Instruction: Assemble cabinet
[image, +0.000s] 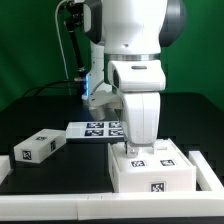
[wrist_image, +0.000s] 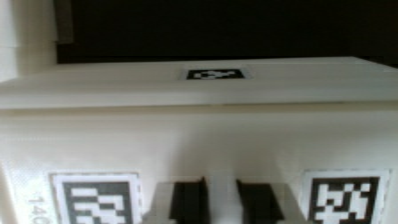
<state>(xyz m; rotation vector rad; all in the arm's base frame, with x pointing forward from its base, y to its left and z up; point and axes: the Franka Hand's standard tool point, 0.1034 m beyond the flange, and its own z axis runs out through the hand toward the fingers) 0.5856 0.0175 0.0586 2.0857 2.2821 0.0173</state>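
Pincer (image: 141, 150) apparently atop cabinet (image: 152, 173)

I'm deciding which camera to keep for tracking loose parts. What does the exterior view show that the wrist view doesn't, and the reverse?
Only the exterior view: a loose drawer block on the exterior view's left, the marker board farther back, and the arm above the table. Only the wrist view: the dark fingers of the pincer close up, though whether they grip anything is unclear. Both: the white cabinet frame with its square tags, and the pincer down at it.
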